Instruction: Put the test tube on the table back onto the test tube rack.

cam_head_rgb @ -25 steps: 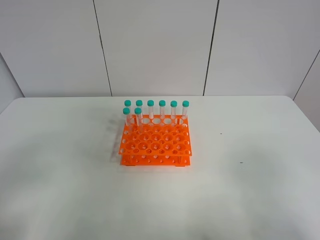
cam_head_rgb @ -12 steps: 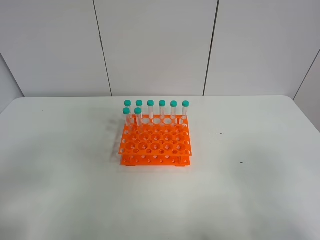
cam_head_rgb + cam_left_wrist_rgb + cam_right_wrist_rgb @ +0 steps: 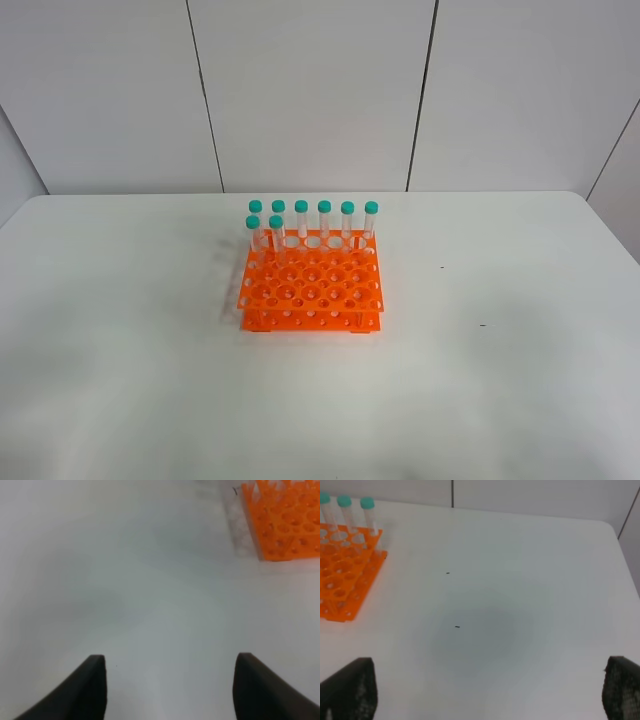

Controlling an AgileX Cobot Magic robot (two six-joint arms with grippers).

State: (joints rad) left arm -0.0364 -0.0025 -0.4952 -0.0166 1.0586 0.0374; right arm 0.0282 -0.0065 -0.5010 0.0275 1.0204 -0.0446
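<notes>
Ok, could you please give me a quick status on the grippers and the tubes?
Left gripper open, right gripper open, both empty. Eight tubes upright in the rack. No tube visible on the table. Nothing in the way.

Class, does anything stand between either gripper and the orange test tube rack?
Nothing visible does. Only bare table lies between the open left gripper, the open right gripper and the test tube rack. No loose tube shows; eight capped tubes stand in the rack.
</notes>
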